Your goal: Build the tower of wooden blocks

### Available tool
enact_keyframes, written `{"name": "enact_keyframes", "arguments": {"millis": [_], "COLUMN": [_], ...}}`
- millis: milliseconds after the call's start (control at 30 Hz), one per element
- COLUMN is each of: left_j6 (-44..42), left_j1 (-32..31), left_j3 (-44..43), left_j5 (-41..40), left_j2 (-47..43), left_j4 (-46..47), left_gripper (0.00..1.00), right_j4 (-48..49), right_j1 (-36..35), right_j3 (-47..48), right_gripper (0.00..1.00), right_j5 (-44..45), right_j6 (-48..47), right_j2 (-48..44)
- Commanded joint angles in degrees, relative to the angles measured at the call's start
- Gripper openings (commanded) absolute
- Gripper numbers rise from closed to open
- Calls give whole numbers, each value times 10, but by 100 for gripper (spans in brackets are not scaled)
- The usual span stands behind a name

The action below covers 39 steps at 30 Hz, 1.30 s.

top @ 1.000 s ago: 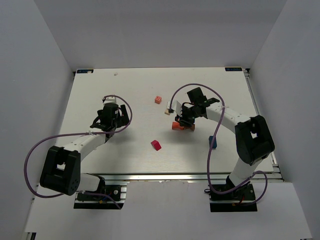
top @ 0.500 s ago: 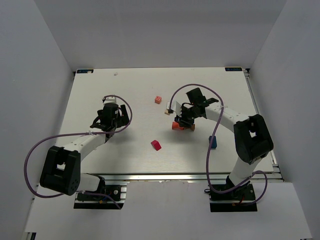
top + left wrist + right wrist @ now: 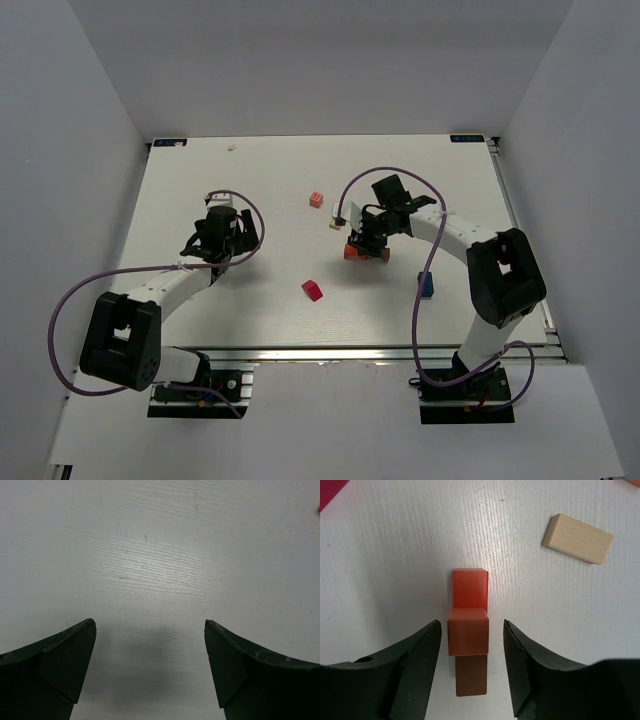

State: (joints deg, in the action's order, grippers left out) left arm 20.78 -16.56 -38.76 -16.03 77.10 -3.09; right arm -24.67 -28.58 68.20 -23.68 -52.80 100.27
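My right tool (image 3: pixel 471 629) stands part-open astride the wood block tower (image 3: pixel 468 645), right of centre on the surface (image 3: pixel 380 555). Gaps show on both sides, so I judge the stack stands unaided. My left tool (image 3: pixel 150 630) gapes wide, holding nothing, away from the work.

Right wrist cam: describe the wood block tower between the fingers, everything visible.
The wood block tower is a low stack of three painted wooden blocks with smooth matte faces. An orange-red block and a brown block appear to lie end to end on the white table, and a salmon cube rests on top over their joint. It sits upright between the right gripper's open fingers, with a gap on each side; nothing else touches it.
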Motion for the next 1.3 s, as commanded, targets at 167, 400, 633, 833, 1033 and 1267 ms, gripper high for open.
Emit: {"name": "enact_keyframes", "arguments": {"millis": [167, 400, 633, 833, 1033, 1267], "left_j6": [-6, -6, -7, -16, -18, -16], "left_j1": [3, 3, 2, 3, 3, 3], "left_j3": [-21, -20, -21, -33, -40, -53], "left_j5": [7, 9, 20, 35, 28, 42], "left_j2": [-8, -16, -13, -18, -20, -23], "left_j4": [-7, -7, -7, -15, -18, -10], "left_gripper": [98, 98, 98, 98, 98, 98], "right_j4": [21, 22, 8, 15, -2, 22], "right_j1": [-3, -3, -3, -5, -8, -8], "right_j3": [26, 22, 25, 36, 65, 91], "right_gripper": [60, 60, 62, 84, 89, 89], "right_j5": [7, 7, -6, -7, -34, -46], "right_j6": [1, -4, -11, -4, 0, 44], "right_j2": [2, -2, -5, -3, -8, -31]}}
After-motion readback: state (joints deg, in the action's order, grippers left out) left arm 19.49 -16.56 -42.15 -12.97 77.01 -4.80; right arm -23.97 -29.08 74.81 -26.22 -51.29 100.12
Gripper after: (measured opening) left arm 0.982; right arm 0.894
